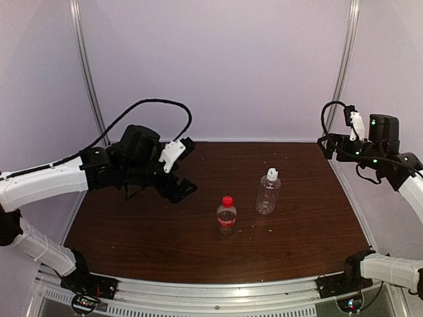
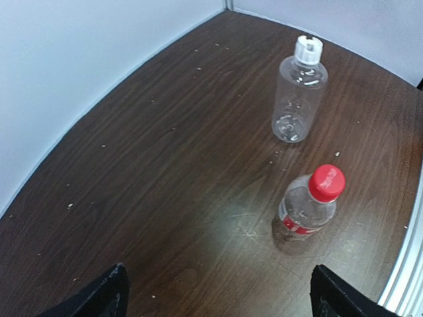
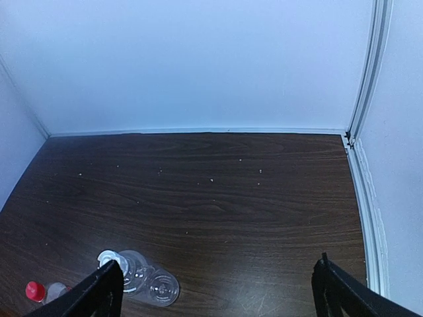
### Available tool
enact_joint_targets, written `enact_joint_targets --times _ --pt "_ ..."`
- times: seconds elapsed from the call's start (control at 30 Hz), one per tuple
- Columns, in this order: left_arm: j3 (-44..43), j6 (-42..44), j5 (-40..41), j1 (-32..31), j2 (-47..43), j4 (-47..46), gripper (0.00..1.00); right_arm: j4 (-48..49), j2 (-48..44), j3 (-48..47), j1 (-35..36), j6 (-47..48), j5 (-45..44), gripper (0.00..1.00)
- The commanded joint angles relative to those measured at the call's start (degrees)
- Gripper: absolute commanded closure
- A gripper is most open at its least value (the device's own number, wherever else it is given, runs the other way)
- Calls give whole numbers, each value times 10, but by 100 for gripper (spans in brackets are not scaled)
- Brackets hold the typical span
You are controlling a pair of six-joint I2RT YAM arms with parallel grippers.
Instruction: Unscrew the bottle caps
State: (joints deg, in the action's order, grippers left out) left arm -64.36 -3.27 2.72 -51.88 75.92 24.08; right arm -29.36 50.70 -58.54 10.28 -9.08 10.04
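Two bottles stand upright mid-table. The small slim bottle [image 1: 226, 218] [image 2: 305, 211] has a red label and a red cap [image 1: 227, 201] [image 2: 327, 182] [image 3: 35, 290]. The taller clear bottle [image 1: 267, 196] [image 2: 298, 99] [image 3: 145, 281] is to its right and carries a white cap [image 1: 271, 174] [image 2: 308, 47] [image 3: 106, 258]. Both caps sit on their bottles. My left gripper [image 1: 190, 166] [image 2: 220, 284] hovers left of the red-capped bottle, open and empty. My right gripper [image 1: 328, 146] [image 3: 218, 281] is raised at the table's far right edge, open, holding nothing.
The dark wood table [image 1: 165, 231] is walled by pale panels at the back and sides, with metal posts [image 1: 345, 59] in the back corners. A metal rail [image 1: 218, 290] runs along the near edge. Small crumbs dot the surface.
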Motion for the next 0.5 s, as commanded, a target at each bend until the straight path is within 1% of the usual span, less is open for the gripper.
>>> enact_joint_targets --times 0.0,0.13,0.27,0.47 --pt "-45 5 -66 -33 56 -23 5 18 6 14 8 -12 28 0" --pt "-70 -1 -110 -54 102 -28 7 23 11 25 17 -15 36 0" --pt "-90 -15 -136 -56 140 -38 8 33 13 38 29 -19 40 0" --pt "-126 -18 -156 -56 195 -39 15 40 16 49 49 -23 36 0"
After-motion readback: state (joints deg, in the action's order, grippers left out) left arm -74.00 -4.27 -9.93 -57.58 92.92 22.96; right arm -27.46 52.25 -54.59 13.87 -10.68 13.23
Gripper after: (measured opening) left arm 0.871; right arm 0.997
